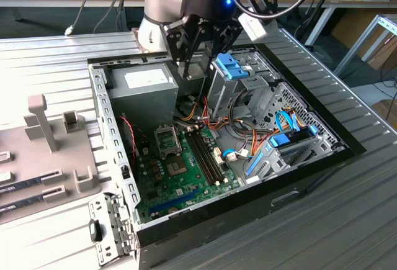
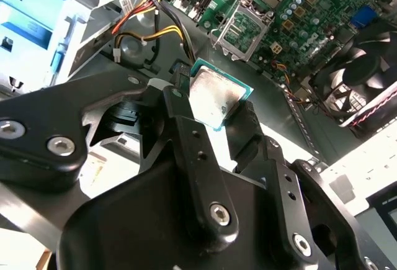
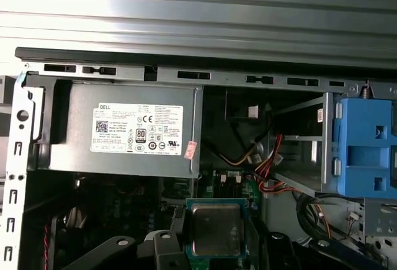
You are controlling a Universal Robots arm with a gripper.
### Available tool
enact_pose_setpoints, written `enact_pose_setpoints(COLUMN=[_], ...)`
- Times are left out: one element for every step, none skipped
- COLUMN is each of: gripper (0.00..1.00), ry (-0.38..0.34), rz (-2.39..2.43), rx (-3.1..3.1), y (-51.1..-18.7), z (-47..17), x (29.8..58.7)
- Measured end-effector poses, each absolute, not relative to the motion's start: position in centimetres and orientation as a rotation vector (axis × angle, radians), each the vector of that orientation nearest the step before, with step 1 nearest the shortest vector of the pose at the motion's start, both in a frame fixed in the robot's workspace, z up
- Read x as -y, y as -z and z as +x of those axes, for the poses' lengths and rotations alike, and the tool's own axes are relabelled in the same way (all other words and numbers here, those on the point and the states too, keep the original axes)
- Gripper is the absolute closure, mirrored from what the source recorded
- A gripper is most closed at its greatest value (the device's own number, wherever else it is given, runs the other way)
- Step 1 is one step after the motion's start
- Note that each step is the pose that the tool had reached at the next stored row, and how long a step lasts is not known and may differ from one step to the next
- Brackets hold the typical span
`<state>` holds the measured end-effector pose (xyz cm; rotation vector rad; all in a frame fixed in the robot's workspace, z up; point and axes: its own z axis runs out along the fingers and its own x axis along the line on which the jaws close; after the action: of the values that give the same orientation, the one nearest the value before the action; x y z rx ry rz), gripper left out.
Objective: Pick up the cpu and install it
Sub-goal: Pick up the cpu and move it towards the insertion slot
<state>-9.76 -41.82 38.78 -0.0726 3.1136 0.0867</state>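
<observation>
My jaws are clamped on opposite edges of the cpu [image 2: 214,99], carrying it above the open computer case [image 1: 102,118] near the power supply [image 1: 146,85], and I judge it light, stiff, slick-topped and fragile underneath.

1. A white label [image 3: 138,128] sits on the side of the grey power-supply box [image 3: 74,135], at the far end of the case toward the exterior view's left. It carries rows of fine print, a square code and a line of round marks, and the lines are too small for me to read.
2. A small pink sticker [image 3: 190,150] is at that label's lower corner, its print illegible.
3. A tiny white tag [image 3: 320,115] is on the drive cage beside the blue bracket [image 3: 366,149], unreadable.
4. The cpu [image 2: 214,99] is clamped in my gripper [image 2: 218,121]. I cannot tell whether its silver top bears lettering.
</observation>
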Motion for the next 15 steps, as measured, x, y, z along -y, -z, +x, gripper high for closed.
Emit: enact_pose_setpoints(gripper=[0.53, 0.53, 0.53, 0.53, 0.53, 0.53, 0.53, 0.53, 0.53, 0.53, 0.53, 0.53, 0.53, 0.53, 0.53], ry=[-0.087, -0.086, -0.086, -0.086, -0.086, -0.086, -0.086, -0.086, -0.086, -0.086, -0.085, -0.085, -0.085, -0.084, -0.084], rz=[-0.073, -0.073, -0.073, -0.073, -0.073, -0.073, -0.073, -0.073, -0.073, -0.073, -0.073, -0.073, -0.073, -0.073, -0.073], rx=[-3.114, -3.114, -3.114, -3.114, -3.114, -3.114, -3.114, -3.114, -3.114, -3.114, -3.114, -3.114, -3.114, -3.114, -3.114], y=[-38.7, -38.7, -38.7, -38.7, -38.7, -38.6, -38.6, -38.6, -38.5, -38.5, -38.5, -38.5, -38.5, -38.5, -38.4], z=[-9.6, -9.5, -9.4, -9.3, -9.1, -9.0, -8.9, -8.7, -8.6, -8.5, -8.4, -8.4, -8.3, -8.2, -8.1], x=[41.8, 41.9, 41.9, 41.9, 41.9, 42.0, 42.0, 42.0, 42.0, 42.1, 42.1, 42.1, 42.1, 42.1, 42.1])
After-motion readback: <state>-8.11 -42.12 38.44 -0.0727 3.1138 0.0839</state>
